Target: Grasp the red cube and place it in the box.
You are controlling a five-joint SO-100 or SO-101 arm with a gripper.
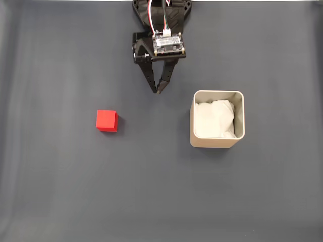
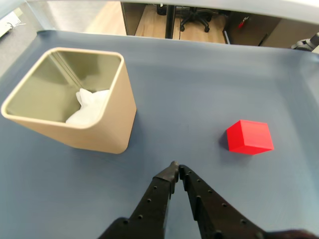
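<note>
Matt grey cloth covers the table (image 1: 60, 191). The red cube (image 1: 107, 120) looks like smooth plastic; the beige box (image 2: 112, 132) is smooth-walled, with crumpled white paper (image 1: 214, 120) inside.

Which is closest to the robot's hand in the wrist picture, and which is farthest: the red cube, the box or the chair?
1. Tied for nearest: the box, left of the hand, and the red cube, on its right. Too close to call.
2. The chair, far beyond the table, at the top.
</note>
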